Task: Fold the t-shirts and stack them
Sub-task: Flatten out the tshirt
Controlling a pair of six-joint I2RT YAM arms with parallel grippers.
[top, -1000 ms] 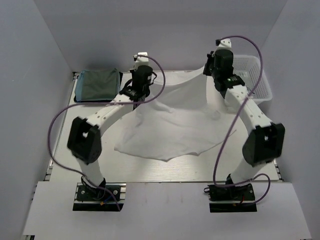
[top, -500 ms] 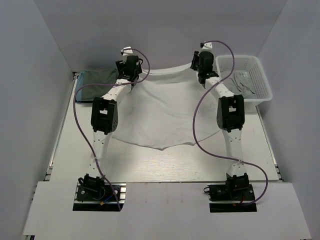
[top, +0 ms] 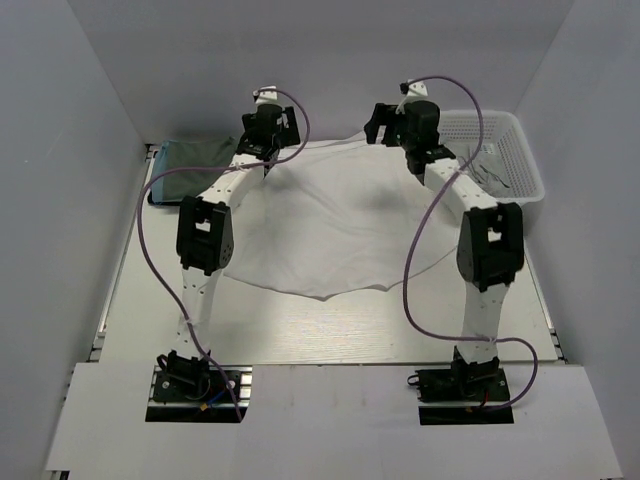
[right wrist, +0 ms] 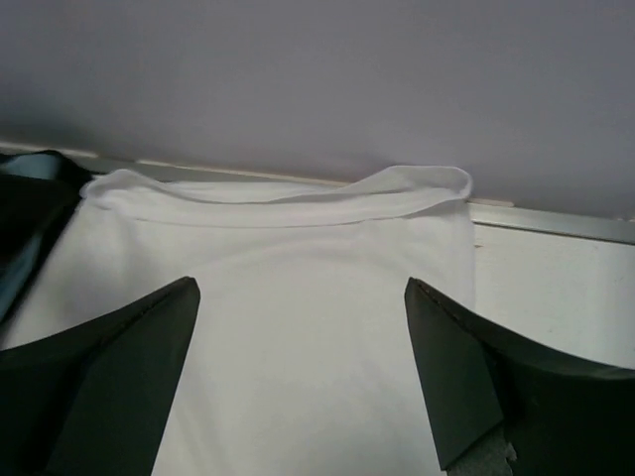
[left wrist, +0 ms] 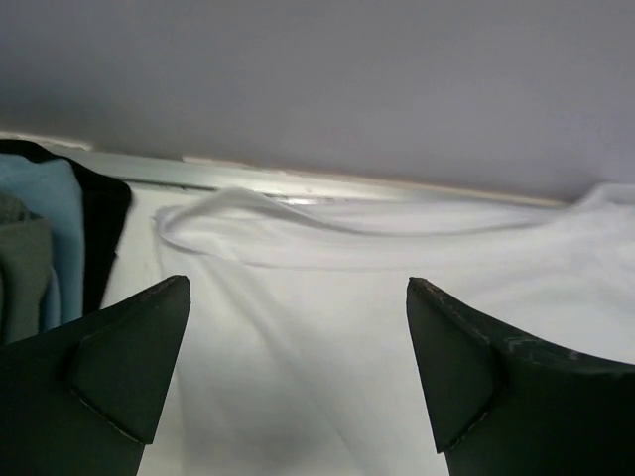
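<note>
A white t-shirt [top: 335,225] lies spread over the middle of the table, its far edge near the back wall. My left gripper [top: 262,135] hovers over the shirt's far left corner, open, with only white cloth [left wrist: 327,327] under its fingers [left wrist: 129,367]. Above the shirt's far right corner my right gripper [top: 383,128] is open too, with nothing between its fingers. In the right wrist view the shirt's hem [right wrist: 278,203] lies just past the right gripper [right wrist: 300,288]. A folded grey-green t-shirt [top: 192,168] rests on a dark stack at the back left.
A white plastic basket [top: 520,160] stands at the back right with some cloth inside. The folded stack [left wrist: 40,248] lies close to the left of my left gripper [left wrist: 298,297]. The back wall rises right behind both grippers.
Both grippers have carried the shirt's far edge to the back of the table, opened and let it go. The shirt has dropped with its far edge still curled up.
</note>
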